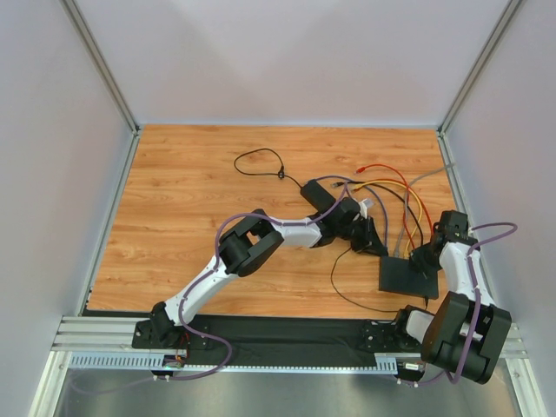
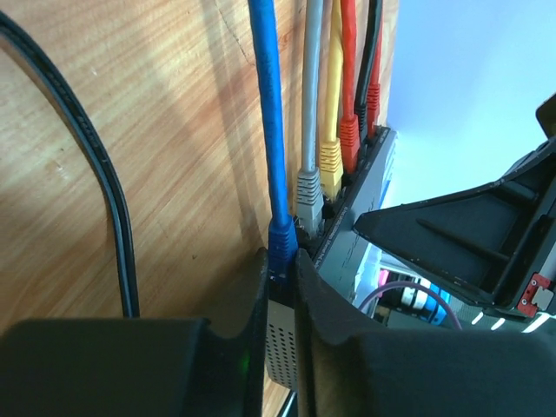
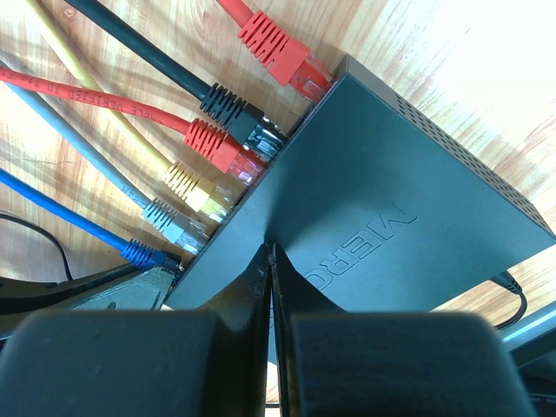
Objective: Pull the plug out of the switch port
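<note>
Your left gripper (image 2: 282, 291) pinched the blue plug (image 2: 281, 239) for extraction; your right gripper (image 3: 272, 282), fully closed, pinned the switch (image 3: 391, 200), evidently against sliding

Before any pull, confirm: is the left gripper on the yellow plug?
No, the left gripper straddles the blue plug at the switch.

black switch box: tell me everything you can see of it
The flat matte black rectangular switch lies on the wooden table, lettering on top, vent holes along one side. Six cable plugs line one edge; the left hand pinches the blue plug at the end. The shut right hand rests on its top.
</note>
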